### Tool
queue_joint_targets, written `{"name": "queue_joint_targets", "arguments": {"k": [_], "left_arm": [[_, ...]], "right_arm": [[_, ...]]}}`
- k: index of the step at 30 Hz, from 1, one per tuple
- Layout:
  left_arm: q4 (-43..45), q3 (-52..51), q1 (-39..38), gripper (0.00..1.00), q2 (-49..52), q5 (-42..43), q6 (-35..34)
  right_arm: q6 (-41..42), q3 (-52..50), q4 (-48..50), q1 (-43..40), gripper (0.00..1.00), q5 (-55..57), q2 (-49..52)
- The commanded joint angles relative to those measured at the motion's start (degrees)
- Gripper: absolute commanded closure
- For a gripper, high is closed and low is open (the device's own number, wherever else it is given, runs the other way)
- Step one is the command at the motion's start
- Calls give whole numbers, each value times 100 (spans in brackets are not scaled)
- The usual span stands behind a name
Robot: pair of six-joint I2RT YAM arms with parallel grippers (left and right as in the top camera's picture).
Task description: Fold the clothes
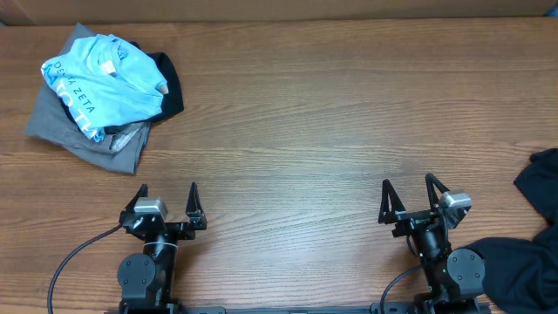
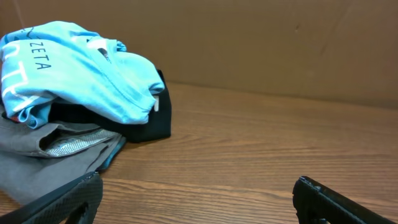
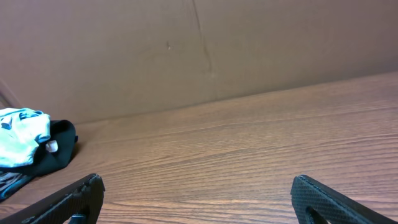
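left gripper (image 1: 167,188) and right gripper (image 1: 407,181) both wide open, empty. Pile upper left of overhead: light blue tee (image 1: 105,78) atop grey garment (image 1: 54,129). Soft, light, floppy, so pinch a hem edge. black fabric (image 1: 542,185) lower right

Wood-grain surface (image 1: 305,131) fills the overhead view, brown laminate, grain running left-right. Plain brown cardboard-like wall (image 3: 186,50) along the far edge, faint vertical seam. Lighting even, no hard shadows.
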Motion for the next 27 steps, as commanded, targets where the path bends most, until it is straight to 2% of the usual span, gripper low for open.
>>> {"name": "queue_joint_targets", "arguments": {"k": [1, 16, 18, 22, 27], "left_arm": [[0, -28, 46, 0, -59, -131, -20], [17, -24, 46, 0, -59, 39, -101], [4, 42, 46, 0, -59, 57, -323], [-2, 498, 46, 0, -57, 669, -516], [-1008, 1735, 46, 0, 459, 310, -518]], "right_arm": [[-24, -59, 31, -35, 0, 9, -44], [-11, -48, 52, -35, 0, -98, -44], [96, 13, 55, -33, 0, -247, -44], [136, 365, 48, -33, 0, -804, -44], [221, 1165, -573, -33, 0, -1012, 83]]}}
